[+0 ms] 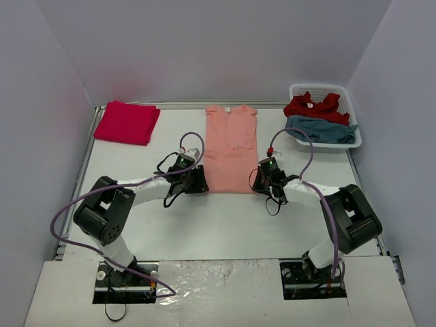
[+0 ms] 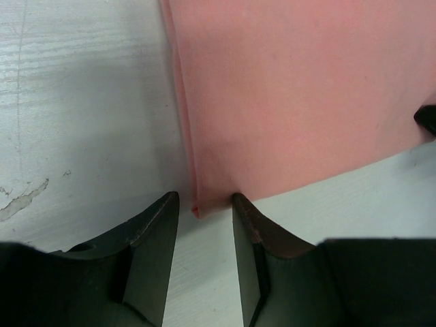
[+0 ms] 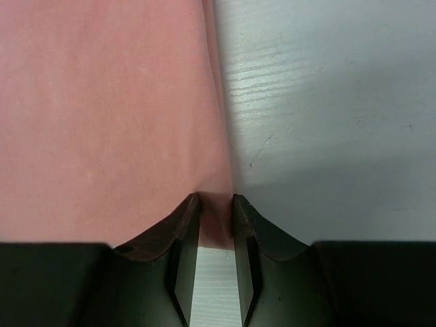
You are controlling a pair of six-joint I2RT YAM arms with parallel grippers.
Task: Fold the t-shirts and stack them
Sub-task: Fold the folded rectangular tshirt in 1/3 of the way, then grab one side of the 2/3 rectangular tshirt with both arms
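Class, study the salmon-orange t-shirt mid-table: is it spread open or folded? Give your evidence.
Partly folded: the salmon-orange t-shirt lies as a long narrow strip, no sleeves showing, unlike the compact folded red t-shirt.

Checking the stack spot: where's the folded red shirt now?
Top view: the folded red shirt lies at the far left corner of the table, left of the salmon shirt, opposite the basket.

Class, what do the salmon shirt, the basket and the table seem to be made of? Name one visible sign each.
Salmon shirt: soft matte cloth, probably cotton; it lies limp, edges folded.
Basket: likely white plastic; thin slotted walls.
Table: looks like white-painted wood; faint grain lines, a chipped patch.
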